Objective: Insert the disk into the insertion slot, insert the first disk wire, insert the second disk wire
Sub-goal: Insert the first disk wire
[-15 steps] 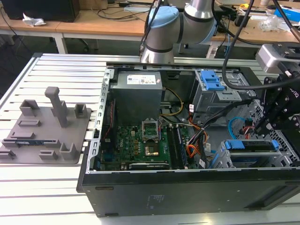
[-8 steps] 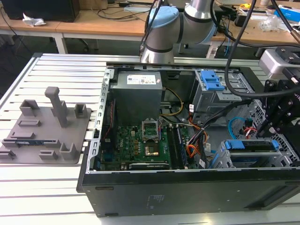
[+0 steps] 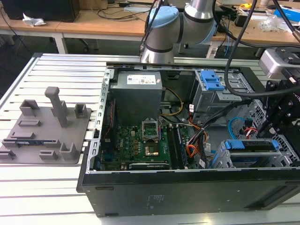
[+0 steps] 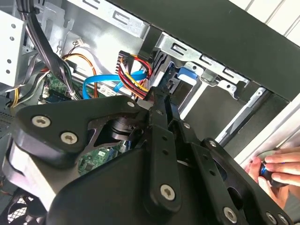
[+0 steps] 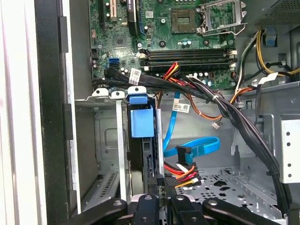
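Disk sits in the insertion slot, low at the exterior view's right, inside the open computer case. In the first wrist view its blue carrier tab stands at the mouth of the perforated cage, with the dark drive body running back between the cage walls.

Gripper hangs over the rear edge of the disk. The jaws are drawn close together, pinched on the black wire plug of the red, yellow and black wire bundle. The plug is right against the disk's edge; whether it is fully seated cannot be told. In the second wrist view the fingertips reach in just beside the same bundle and the blue carrier.

Blue data cable loops near the bundle; its dark connector lies apart from the disk.

Motherboard fills the case floor toward the exterior view's left, with the grey power supply above it. The taller cage with a blue latch stands behind the slot.

A person's hand rests on a small dark object outside the case.

Grey fixture plate lies on the slatted table, well apart from the case.
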Controlling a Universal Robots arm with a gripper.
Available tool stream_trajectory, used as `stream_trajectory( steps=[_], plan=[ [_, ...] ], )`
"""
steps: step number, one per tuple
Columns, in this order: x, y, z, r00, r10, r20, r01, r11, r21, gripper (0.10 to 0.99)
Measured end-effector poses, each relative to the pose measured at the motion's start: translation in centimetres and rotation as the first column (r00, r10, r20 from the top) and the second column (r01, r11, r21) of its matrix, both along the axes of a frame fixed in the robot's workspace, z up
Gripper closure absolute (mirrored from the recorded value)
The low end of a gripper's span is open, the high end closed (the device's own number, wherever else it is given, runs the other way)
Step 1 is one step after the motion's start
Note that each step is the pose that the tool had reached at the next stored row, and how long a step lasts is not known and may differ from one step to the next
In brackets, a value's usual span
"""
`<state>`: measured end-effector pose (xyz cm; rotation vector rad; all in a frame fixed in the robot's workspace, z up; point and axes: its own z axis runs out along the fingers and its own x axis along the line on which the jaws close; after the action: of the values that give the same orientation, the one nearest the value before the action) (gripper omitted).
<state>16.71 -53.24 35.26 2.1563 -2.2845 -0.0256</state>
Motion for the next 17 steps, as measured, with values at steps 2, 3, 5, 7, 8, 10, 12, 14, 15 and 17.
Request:
stream_trajectory(
  steps=[2,3,5,7,8,10,12,14,15,17],
  plan=[
    [0.00,-0.01,0.01,1.0000,0.000,0.0000,0.000,1.0000,0.000,0.922],
    [0.01,0.00,0.01,1.0000,0.000,0.0000,0.000,1.0000,0.000,0.922],
    [0.01,-0.01,0.00,1.0000,0.000,0.0000,0.000,1.0000,0.000,0.922],
    [0.01,-0.03,-0.01,1.0000,0.000,0.0000,0.000,1.0000,0.000,0.922],
    [0.01,-0.05,-0.01,1.0000,0.000,0.0000,0.000,1.0000,0.000,0.922],
    [0.01,-0.11,-0.02,1.0000,0.000,0.0000,0.000,1.0000,0.000,0.922],
    [0.02,-0.36,-0.05,1.0000,0.000,0.0000,0.000,1.0000,0.000,0.922],
    [0.03,-0.59,-0.13,1.0000,0.000,0.0000,0.000,1.0000,0.000,0.922],
    [0.03,-0.59,-0.16,1.0000,0.000,0.0000,0.000,1.0000,0.000,0.922],
    [0.03,-0.59,-0.22,1.0000,0.000,0.0000,0.000,1.0000,0.000,0.922]
  ],
)
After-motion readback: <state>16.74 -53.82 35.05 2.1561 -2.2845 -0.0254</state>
